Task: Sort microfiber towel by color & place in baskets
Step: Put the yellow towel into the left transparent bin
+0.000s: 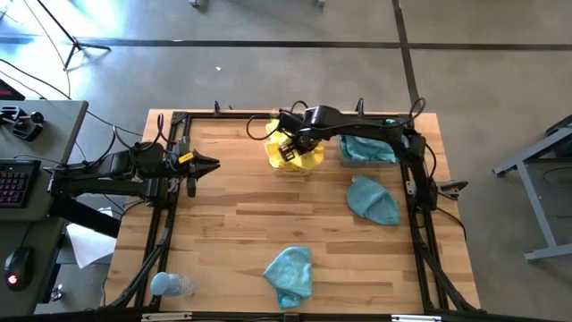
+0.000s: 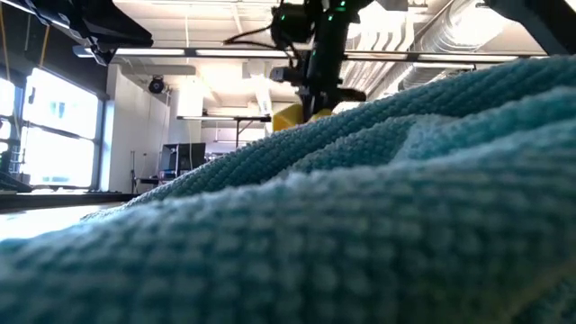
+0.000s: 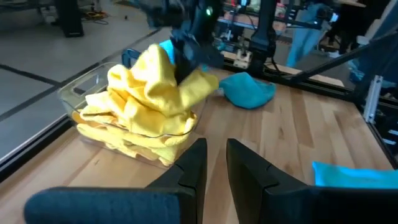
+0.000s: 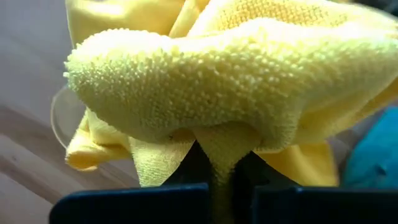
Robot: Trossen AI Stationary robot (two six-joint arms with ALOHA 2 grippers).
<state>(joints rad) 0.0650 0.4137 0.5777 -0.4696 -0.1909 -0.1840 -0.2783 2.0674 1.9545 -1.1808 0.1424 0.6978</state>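
The table (image 1: 223, 224) is pale wood. The right arm reaches over its far edge, and the right gripper (image 1: 290, 150) is clamped on a yellow towel (image 3: 155, 84) just above a clear basket (image 3: 84, 93) heaped with yellow cloths. The left gripper (image 3: 214, 165) waits at the left side with its fingers slightly apart, holding nothing. Teal towels: one in the far right basket (image 1: 366, 148), one loose below it (image 1: 374, 200), one near the front edge (image 1: 290, 275). A bottle (image 1: 170, 285) lies front left.
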